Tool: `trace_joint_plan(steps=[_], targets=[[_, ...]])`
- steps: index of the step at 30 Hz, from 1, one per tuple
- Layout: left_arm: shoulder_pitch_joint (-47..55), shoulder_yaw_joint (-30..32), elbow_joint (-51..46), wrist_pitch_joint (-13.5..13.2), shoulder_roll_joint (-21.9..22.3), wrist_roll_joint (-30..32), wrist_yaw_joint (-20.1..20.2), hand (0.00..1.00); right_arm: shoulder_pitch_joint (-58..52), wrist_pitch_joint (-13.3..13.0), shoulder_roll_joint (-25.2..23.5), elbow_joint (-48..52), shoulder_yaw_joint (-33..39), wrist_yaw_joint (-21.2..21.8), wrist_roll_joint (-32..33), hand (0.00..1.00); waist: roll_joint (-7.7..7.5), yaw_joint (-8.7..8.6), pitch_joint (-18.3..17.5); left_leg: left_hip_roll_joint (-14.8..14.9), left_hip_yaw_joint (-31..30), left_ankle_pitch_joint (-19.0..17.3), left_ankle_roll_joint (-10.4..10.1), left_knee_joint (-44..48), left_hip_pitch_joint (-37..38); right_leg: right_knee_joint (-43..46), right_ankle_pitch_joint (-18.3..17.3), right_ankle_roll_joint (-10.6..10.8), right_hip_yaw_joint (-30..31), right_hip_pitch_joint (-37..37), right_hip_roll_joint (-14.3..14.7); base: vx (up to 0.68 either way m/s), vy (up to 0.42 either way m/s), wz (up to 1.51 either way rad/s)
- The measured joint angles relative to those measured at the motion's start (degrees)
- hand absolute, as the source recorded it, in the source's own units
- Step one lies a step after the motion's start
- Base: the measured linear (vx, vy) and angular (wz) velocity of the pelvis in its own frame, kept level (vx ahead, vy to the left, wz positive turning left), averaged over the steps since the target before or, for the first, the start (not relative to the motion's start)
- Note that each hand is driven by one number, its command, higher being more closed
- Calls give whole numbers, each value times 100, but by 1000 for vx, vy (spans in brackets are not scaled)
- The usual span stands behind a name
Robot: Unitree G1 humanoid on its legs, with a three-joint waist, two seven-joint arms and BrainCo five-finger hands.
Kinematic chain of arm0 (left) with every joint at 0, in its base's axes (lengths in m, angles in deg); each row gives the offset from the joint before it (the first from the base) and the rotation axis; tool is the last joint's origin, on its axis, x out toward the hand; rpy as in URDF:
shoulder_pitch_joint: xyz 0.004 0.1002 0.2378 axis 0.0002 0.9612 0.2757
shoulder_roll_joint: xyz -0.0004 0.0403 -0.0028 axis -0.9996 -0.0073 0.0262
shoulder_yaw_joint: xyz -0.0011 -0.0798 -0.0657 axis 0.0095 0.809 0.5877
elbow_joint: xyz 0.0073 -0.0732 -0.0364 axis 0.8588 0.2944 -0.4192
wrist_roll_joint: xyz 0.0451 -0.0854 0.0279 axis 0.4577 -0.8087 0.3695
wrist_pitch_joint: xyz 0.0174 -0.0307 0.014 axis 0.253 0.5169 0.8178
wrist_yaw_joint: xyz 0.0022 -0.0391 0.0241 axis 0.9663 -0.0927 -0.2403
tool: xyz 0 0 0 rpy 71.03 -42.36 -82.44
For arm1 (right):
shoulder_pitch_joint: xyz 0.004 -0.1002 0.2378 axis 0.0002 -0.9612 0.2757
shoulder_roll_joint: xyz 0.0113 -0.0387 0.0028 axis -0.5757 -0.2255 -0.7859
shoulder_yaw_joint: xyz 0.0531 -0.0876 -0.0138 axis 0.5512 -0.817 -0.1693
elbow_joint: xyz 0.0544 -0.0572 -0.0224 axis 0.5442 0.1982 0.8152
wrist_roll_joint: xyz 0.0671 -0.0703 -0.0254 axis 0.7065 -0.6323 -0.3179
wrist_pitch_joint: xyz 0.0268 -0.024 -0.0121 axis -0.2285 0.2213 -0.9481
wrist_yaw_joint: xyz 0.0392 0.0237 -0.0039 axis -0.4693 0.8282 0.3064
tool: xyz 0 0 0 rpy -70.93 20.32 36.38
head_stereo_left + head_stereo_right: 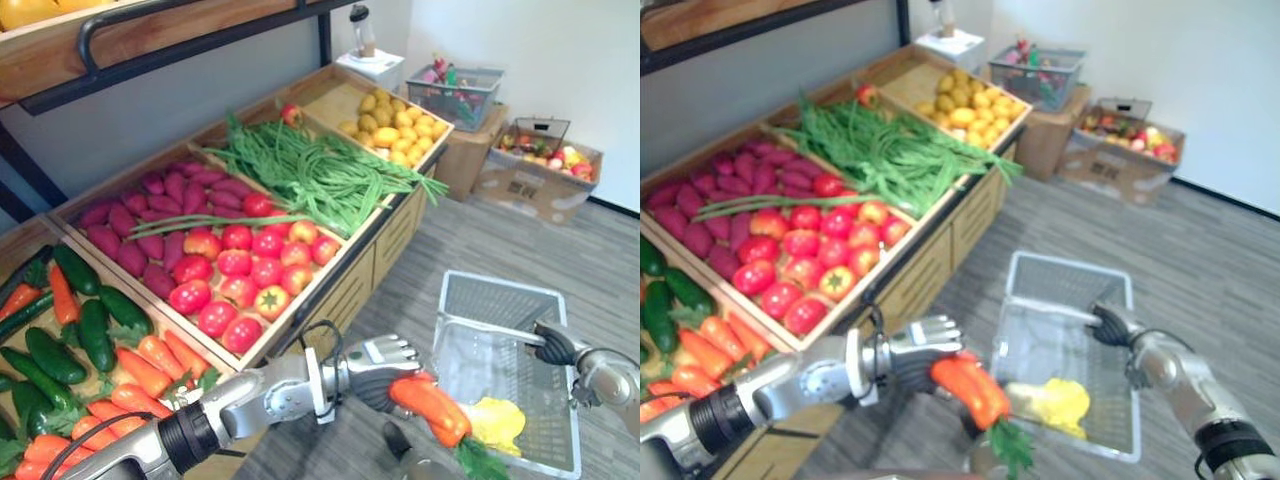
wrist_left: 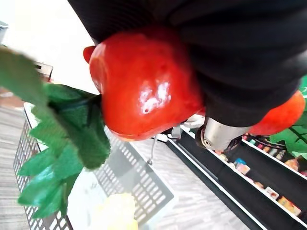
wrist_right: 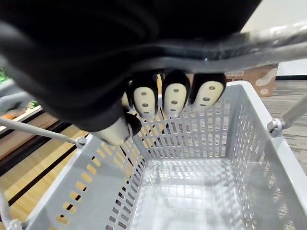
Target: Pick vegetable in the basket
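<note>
Left hand (image 1: 385, 365) clamps the carrot (image 1: 430, 405) right at the basket (image 1: 500, 305) rim, right hand (image 1: 553, 343) curled round its handle (image 3: 283, 40). Released here, the carrot could clip the rim and fall to the floor.

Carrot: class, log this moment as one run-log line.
left hand: grips carrot | carrot: above basket near rim | right hand: holds handle | basket: holds yellow item

The wooden stand (image 1: 335, 268) runs along the left: carrot pile (image 1: 140, 370) nearest, tomatoes (image 1: 245, 265) behind it, green beans (image 1: 320, 175) further back; the basket (image 1: 500, 296) is to its right, handle in the right hand (image 1: 555, 345); the left hand (image 1: 385, 365) holds a carrot (image 1: 430, 405) at the basket's near left edge; a cardboard box (image 1: 535, 180) sits far behind.
</note>
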Motion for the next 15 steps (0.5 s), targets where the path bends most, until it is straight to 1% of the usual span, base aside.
trace_joint_plan(steps=[3, 8, 11, 15], targets=[[-90, -203, -9, -1, 56, -2, 56, 100, 117, -1, 80, 54, 0, 87, 18, 100, 19, -21, -6, -14, 22, 0, -1, -1, -7, 42, 1, 1, 15, -39, 5, -17, 6, -2], [-91, -494, -8, 0, 368, 1, 77, 100, 216, 3, 205, 322, -47, 105, 177, 100, 144, -89, -23, -18, 24, -5, -9, 0, -12, 55, 3, 3, 17, -46, 1, -22, 4, 0], [-103, -547, 14, 0, 700, 8, 97, 100, 336, 4, 205, 473, -227, 114, 232, 100, 171, -115, -26, -16, 29, -5, -9, 8, -20, 61, 13, 4, 21, -58, 3, -11, 4, 0], [-161, -639, 430, 17, 1270, 25, 96, 100, 393, 15, 140, 706, -271, 237, 233, 100, 179, -110, -24, -6, 28, -5, -10, 26, -31, 63, 24, 0, 22, -65, 5, 0, 0, 0]])
